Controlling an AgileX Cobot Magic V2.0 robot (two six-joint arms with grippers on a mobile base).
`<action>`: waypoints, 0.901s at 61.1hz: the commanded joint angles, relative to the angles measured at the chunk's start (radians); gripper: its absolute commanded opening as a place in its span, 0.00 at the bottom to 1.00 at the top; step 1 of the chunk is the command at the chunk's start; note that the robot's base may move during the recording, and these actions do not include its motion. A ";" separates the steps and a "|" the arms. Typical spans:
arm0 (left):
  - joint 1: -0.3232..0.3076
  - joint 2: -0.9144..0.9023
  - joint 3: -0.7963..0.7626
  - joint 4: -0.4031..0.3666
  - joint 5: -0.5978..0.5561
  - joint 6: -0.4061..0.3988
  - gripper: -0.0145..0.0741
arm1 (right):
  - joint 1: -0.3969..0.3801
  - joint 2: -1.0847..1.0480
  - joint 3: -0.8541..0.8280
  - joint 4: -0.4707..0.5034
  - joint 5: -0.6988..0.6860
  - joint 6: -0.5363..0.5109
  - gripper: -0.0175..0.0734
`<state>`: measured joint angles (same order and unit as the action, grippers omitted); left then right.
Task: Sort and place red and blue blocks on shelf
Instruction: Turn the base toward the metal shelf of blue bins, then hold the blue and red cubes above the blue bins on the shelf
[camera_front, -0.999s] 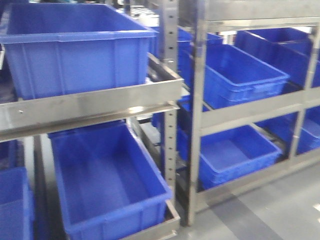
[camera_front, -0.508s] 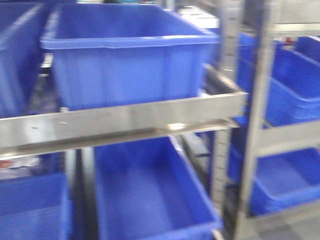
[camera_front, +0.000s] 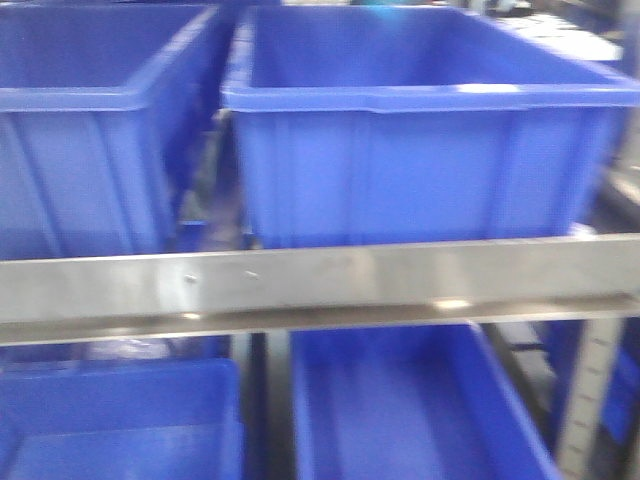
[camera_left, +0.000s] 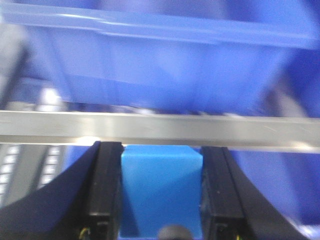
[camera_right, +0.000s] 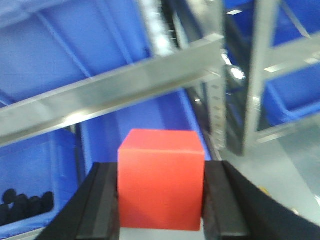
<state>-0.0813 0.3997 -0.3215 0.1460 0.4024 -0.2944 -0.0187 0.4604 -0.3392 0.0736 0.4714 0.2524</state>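
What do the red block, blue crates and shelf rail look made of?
The red block: matte, even colour, no glare; plastic or foam, unclear. The blue crates: moulded plastic, slight sheen, ribbed walls. The shelf rail: bare metal, likely stainless steel, brushed, smeared highlights.

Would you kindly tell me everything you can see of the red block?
The red block is a plain, matte, bright red cube with no markings. It sits level between the right gripper's black fingers, which touch its left and right faces. Its front face and a sliver of top show. The steel shelf rail lies beyond it.
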 joint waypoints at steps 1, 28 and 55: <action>0.001 0.006 -0.028 0.003 -0.075 -0.007 0.30 | -0.005 0.002 -0.026 -0.004 -0.077 -0.006 0.27; 0.001 0.006 -0.028 0.003 -0.075 -0.007 0.30 | -0.005 0.002 -0.026 -0.004 -0.077 -0.006 0.27; 0.001 0.006 -0.028 0.003 -0.075 -0.007 0.30 | -0.005 0.002 -0.026 -0.004 -0.077 -0.006 0.27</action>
<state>-0.0813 0.3997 -0.3215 0.1460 0.4024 -0.2944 -0.0187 0.4604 -0.3392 0.0736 0.4714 0.2524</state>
